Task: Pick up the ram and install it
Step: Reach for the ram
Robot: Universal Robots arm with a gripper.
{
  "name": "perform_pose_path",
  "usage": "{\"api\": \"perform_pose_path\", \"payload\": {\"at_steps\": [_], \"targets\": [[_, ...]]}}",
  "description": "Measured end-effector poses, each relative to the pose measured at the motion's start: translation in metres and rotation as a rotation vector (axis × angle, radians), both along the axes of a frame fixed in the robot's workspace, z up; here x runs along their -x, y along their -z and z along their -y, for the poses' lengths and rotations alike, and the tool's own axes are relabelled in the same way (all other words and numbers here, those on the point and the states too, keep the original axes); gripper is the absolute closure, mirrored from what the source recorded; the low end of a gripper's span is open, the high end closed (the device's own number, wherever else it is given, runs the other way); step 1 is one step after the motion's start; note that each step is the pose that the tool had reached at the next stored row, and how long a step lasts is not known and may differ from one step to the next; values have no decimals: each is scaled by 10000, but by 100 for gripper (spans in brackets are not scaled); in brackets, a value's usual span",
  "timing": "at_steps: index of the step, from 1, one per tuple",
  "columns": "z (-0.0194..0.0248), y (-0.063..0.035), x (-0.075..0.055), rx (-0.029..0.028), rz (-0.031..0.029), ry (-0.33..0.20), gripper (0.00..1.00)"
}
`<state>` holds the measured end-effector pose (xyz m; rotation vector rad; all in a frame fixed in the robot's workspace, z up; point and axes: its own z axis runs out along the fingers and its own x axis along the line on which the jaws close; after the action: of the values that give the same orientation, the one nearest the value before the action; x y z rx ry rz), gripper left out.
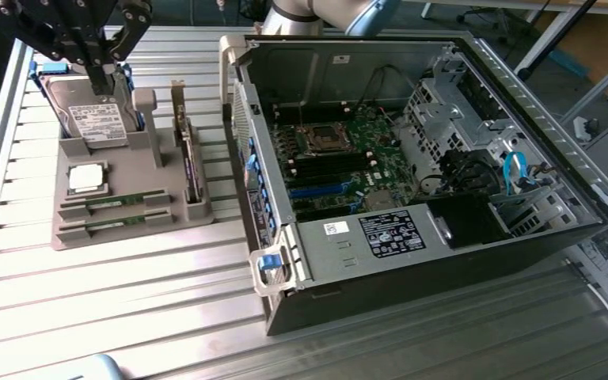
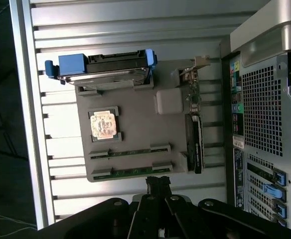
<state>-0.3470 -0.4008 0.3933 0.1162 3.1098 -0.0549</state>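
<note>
The gripper (image 1: 104,85) hangs closed and empty over the grey holder (image 1: 135,178) on the desk (image 1: 124,301). The ram (image 1: 114,201) sits slotted there, at nine o'clock from the open case (image 1: 410,277). Exterior view exposes the motherboard (image 1: 347,150); wrist view, the case's perforated rear panel (image 2: 260,114).

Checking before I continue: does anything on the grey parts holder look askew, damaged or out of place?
Nothing stands out. Both thin green ram sticks lie straight in slots of the grey plastic holder; the square silver processor sits level in its recess.
</note>
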Motion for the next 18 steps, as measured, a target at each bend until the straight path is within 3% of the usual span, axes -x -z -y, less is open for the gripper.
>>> {"api": "perform_pose_path", "payload": {"at_steps": [18], "targets": [[59, 0, 14, 0, 0, 0, 90]]}}
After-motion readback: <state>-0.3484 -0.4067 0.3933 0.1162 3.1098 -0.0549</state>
